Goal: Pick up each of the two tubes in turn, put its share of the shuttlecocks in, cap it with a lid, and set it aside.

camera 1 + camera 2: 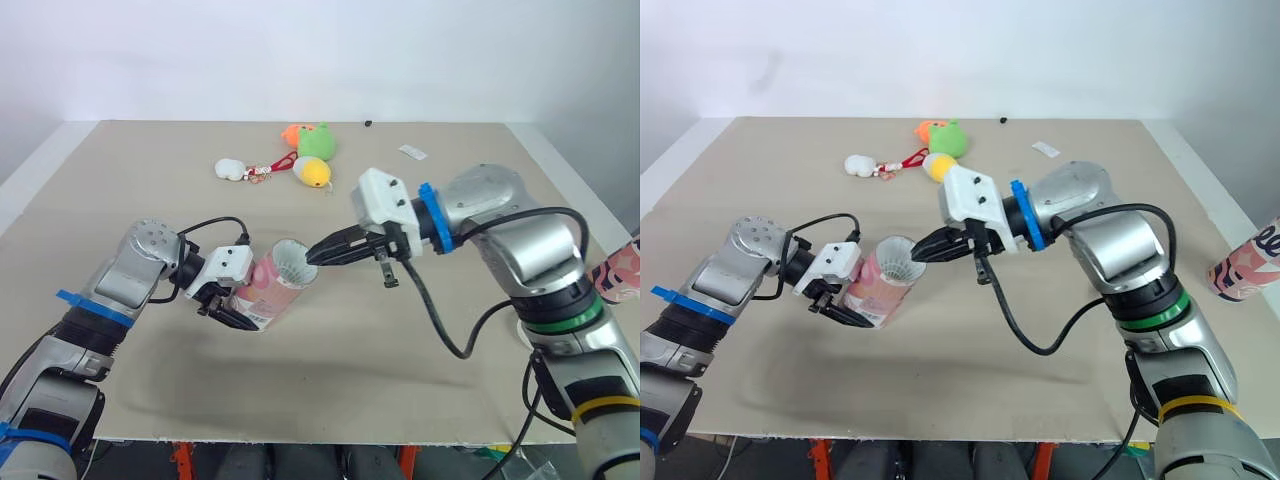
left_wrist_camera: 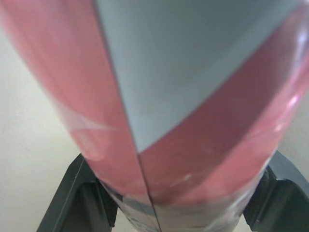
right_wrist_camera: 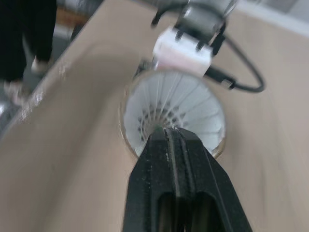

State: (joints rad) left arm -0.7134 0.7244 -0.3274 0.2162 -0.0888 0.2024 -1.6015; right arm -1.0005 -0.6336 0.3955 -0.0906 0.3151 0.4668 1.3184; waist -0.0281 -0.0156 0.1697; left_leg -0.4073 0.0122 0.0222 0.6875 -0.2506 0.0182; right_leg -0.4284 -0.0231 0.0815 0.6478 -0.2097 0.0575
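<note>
My left gripper [image 1: 231,311] is shut on a pink and grey tube [image 1: 270,291], held tilted just above the table with its open mouth turned toward my right arm. In the left wrist view the tube [image 2: 169,96] sits between the two black fingers [image 2: 72,193]. A white shuttlecock [image 3: 174,108] sits inside the mouth, feathers facing out. My right gripper [image 1: 311,257] has its fingers pressed together, tips at the centre of the feather skirt. A second pink patterned tube [image 1: 1245,262] stands at the table's right edge.
Plush toys lie at the far middle of the beige table [image 1: 450,380]: a green one [image 1: 316,140], a yellow one [image 1: 314,173] and a white one [image 1: 231,169]. A small white label [image 1: 412,152] lies further right.
</note>
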